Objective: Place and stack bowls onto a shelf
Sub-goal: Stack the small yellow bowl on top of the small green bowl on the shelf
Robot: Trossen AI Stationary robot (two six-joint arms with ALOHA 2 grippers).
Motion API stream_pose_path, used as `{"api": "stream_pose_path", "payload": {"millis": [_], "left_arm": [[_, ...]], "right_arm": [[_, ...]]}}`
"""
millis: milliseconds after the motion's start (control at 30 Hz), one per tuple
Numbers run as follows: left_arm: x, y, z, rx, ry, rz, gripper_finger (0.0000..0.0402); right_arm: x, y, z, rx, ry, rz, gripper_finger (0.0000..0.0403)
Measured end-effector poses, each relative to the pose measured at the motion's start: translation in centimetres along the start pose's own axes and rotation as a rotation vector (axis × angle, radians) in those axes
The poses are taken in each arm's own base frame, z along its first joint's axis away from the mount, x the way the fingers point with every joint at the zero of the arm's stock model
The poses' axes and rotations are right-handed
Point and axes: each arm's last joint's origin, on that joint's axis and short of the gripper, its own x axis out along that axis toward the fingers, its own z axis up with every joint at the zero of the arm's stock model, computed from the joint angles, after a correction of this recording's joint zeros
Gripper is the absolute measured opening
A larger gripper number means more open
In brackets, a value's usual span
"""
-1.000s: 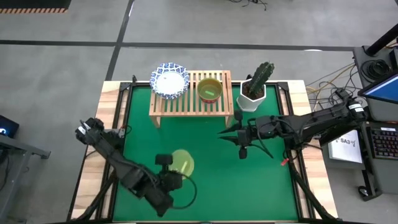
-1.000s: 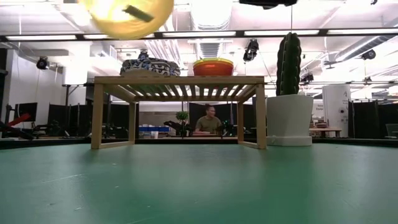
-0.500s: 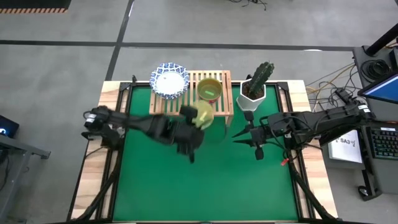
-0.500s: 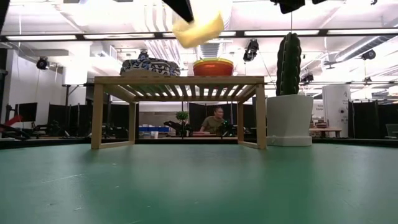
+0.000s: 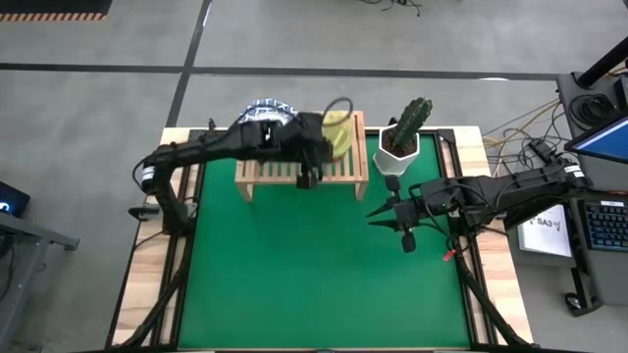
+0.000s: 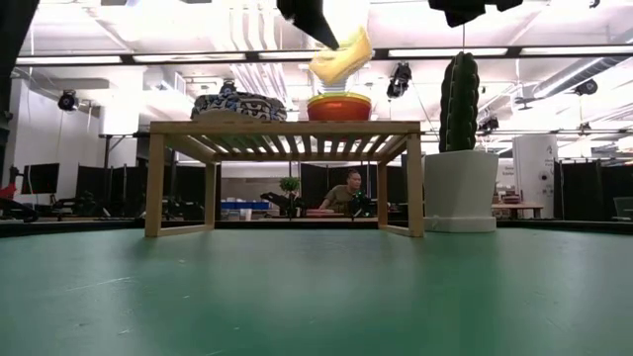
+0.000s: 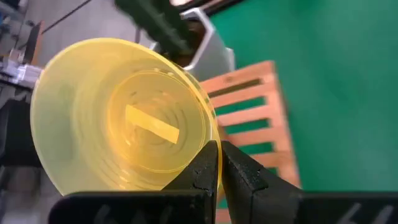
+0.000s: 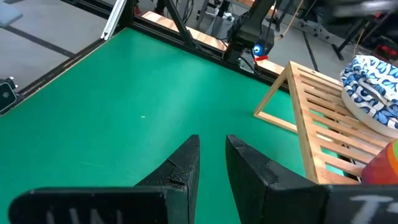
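Left gripper [image 7: 219,163] pinches the rim of a yellow bowl [image 7: 118,121], fingers closed tight on the edge; it hangs over the right half of the shelf [image 5: 348,167], bowl just above the stack of small bowls [image 6: 339,105] there; bowl looks not yet seated, still clear of the stack in the low view; right gripper [image 8: 211,155] waits well off to the side above the green mat [image 5: 324,265], near the cactus pot [image 5: 397,152], fingers a narrow gap apart and holding nothing.

Progress, judged: blue-patterned white bowl [image 5: 263,110] sits on the shelf's far end from the cactus, partly hidden under the left arm, how many are stacked there I cannot tell; a red bowl with others nested is on the shelf under the gripper; no loose bowls visible on the mat, so this yellow one looks like the last to go; left to do is lower, level, release.

Yellow bowl is tilted, not level; in the low view [image 6: 342,59] its rim slopes and its mouth faces partly sideways, not straight up; its axis leans well off vertical.
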Motion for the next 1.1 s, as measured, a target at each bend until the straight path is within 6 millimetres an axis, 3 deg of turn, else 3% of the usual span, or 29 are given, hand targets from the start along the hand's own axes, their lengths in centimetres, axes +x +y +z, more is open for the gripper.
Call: {"api": "stream_pose_path", "payload": {"millis": [200,700,1100], "left_arm": [[1.2,2.3,-1.7,-0.083,0.028,0.013,0.0],[1.9,2.1,-2.1,-0.107,0.023,-0.012,0.0003],[1.9,2.1,-2.0,-0.129,0.025,-0.006,0.0113]], "right_arm": [[0.1,0.1,-0.2,0.026,0.014,0.004,0.0068],[0.1,0.1,-0.3,0.019,0.016,0.005,0.0068],[0.1,0.1,-0.2,-0.001,0.009,0.002,0.0068]]}}
